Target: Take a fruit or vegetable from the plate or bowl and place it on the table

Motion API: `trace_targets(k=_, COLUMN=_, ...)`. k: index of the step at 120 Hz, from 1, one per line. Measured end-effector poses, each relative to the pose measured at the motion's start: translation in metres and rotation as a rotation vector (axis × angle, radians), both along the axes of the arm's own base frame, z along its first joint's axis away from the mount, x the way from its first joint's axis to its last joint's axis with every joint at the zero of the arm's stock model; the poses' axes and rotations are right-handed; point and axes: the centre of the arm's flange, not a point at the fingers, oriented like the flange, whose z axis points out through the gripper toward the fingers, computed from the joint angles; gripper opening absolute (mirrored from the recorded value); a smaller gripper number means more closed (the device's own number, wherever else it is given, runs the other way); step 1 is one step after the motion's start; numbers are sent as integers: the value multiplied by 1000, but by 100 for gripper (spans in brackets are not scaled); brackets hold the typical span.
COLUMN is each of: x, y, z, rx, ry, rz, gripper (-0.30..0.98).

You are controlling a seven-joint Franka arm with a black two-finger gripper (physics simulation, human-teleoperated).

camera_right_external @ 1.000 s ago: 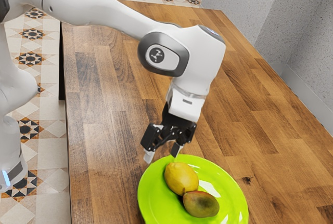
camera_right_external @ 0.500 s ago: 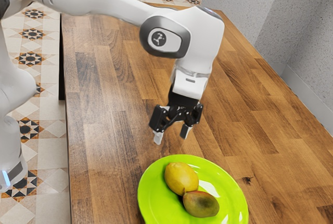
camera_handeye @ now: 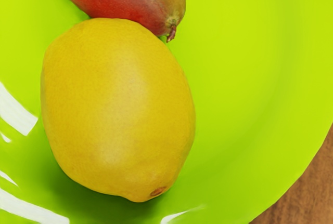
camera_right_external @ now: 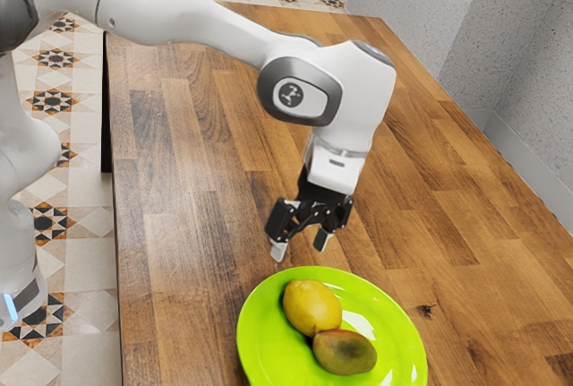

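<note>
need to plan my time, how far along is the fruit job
Done: nothing visible; the yellow fruit and the reddish mango both lie on the green plate.
In hand: nothing; the pincer hangs open above the plate's edge.
Left: grip one fruit, lift it off, set it on the wooden table.

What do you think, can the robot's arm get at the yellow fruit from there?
Probably yes: the fingers hang open in the air, and nothing covers the yellow fruit from above, though the mango lying against it might crowd the grip.
</note>
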Motion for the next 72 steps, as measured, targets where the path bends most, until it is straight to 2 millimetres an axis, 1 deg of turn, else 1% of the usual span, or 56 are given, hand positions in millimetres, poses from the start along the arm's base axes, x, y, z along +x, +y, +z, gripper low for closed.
trace_targets(k=32, x=5, y=-14, z=-11, rx=-8, ry=-19, rz=-17, gripper=68)
trace_targets(k=51, x=9, y=-22, z=-21, rx=-5, ry=-29, rz=-24, gripper=68)
trace_targets(k=72, x=12, y=-28, z=-26, rx=-9, ry=-48, rz=-29, gripper=68)
